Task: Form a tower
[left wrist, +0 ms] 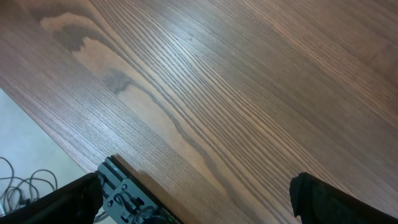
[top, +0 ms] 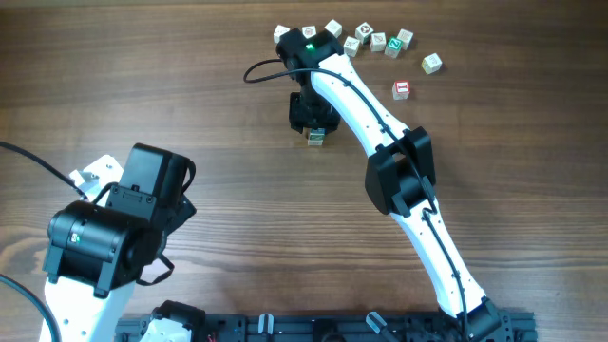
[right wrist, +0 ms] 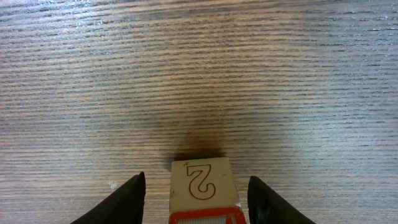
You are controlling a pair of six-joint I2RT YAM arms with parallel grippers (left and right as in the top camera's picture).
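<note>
The tower (top: 315, 138) stands in the middle of the table's far half, mostly hidden under my right gripper (top: 312, 116) in the overhead view. In the right wrist view its top cube (right wrist: 200, 186) is pale, with a red outlined "2" on top and a red-framed face toward the camera. My right gripper (right wrist: 196, 177) is open around this cube, with a gap on each side between fingers (right wrist: 127, 199) and wood. How many cubes lie below is hidden. My left gripper (left wrist: 196, 199) is open over bare wood, with nothing between its fingers.
Several loose cubes (top: 379, 41) lie in a row along the far edge, one with a red face (top: 402, 90) nearer in. The left arm (top: 123, 218) sits at the near left by the table edge (left wrist: 93, 158). A black cable (top: 261, 68) loops beside the right wrist.
</note>
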